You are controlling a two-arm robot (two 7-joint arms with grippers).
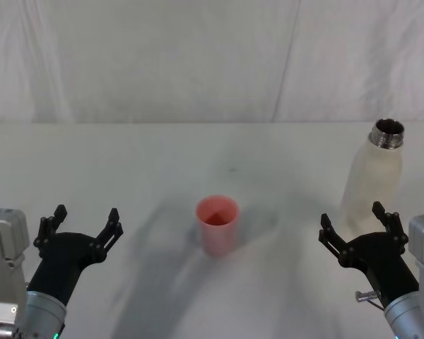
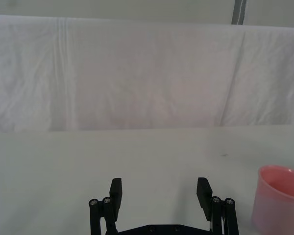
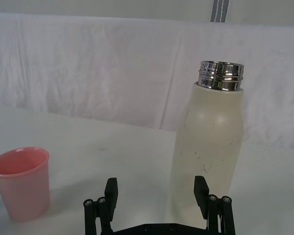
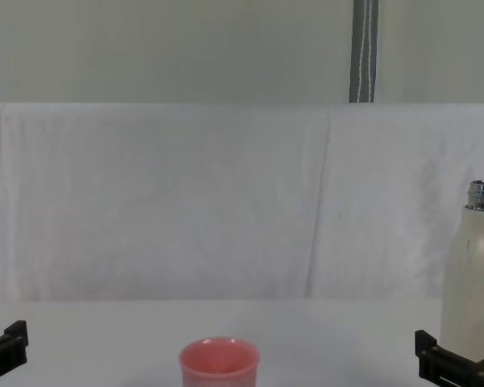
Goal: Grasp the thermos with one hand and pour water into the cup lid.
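Holding still before the uncapped thermos (image 1: 371,176) at the head view's right edge, right gripper (image 1: 358,225) just short of its base with fingers spread, needing a forward reach and squeeze; cup lid (image 1: 217,224) at center, left gripper (image 1: 79,227) lower left, spread and idle; thermos contents hidden.

I see my left claw (image 2: 159,192) spread wide over the bare white counter (image 2: 88,156), the pink cup lid (image 2: 278,199) standing upright off to one side, untouched.
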